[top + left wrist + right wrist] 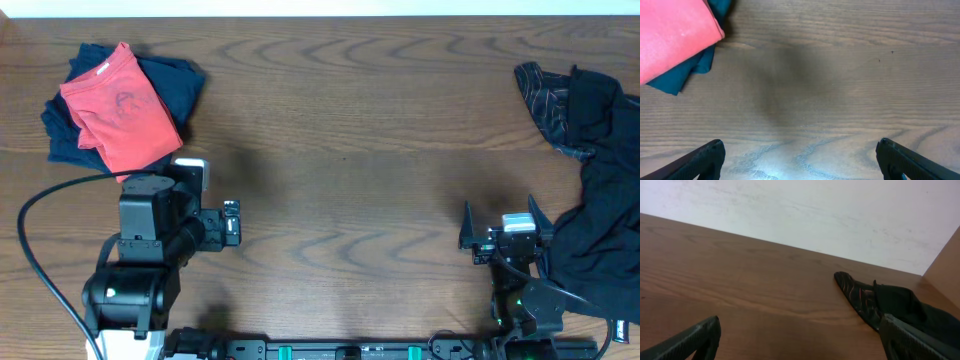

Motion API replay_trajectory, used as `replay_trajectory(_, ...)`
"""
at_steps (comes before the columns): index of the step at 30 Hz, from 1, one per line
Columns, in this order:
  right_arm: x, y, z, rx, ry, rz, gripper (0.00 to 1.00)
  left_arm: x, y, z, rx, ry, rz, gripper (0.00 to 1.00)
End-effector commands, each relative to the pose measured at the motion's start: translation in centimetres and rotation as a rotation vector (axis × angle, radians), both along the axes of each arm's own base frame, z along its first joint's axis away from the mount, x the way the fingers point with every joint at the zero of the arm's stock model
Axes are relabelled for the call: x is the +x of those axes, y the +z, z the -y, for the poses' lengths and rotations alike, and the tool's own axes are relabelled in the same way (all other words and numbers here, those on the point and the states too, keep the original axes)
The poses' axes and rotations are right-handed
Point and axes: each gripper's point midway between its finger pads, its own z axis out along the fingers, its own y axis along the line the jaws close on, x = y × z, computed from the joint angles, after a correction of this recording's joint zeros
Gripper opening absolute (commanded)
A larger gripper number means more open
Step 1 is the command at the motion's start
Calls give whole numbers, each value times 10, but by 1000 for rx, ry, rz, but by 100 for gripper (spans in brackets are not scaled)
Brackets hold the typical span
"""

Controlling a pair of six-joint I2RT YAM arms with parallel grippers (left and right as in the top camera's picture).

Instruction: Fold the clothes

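A folded coral-red T-shirt lies at the far left on a crumpled navy garment. Both also show in the left wrist view, the T-shirt over the navy garment. A heap of black garments lies along the right edge, and one has thin stripes. They appear in the right wrist view. My left gripper is open and empty just below the red T-shirt, over bare wood. My right gripper is open and empty beside the black heap.
The wooden table runs between the two piles. A black cable loops at the left of the left arm. A pale wall stands behind the far table edge.
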Motion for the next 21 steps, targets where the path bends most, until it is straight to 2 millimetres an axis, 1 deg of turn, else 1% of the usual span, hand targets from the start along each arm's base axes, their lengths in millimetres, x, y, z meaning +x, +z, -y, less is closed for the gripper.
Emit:
replay_trajectory(1,0,-1,2,-6,-7,0,99,-9,10,-5,26,5,40,98)
replay_trajectory(4,0,-1,2,-6,-7,0,99,-22,9,-9,57,-3,73,98)
replay_trajectory(7,0,-1,2,-6,-7,0,99,-34,-4,-11,65,-2,113,98)
replay_trajectory(9,0,-1,2,-6,-7,0,99,-36,-15,-11,61,1,174,98)
replay_trajectory(16,0,-1,2,-6,-7,0,99,-14,-46,-9,41,10,461,98)
replay_trajectory(18,0,-1,2,-6,-7,-1,99,-7,-49,-8,34,11,542,98)
replay_trajectory(21,0,-1,2,-6,-7,0,99,1,-47,-8,28,17,651,98)
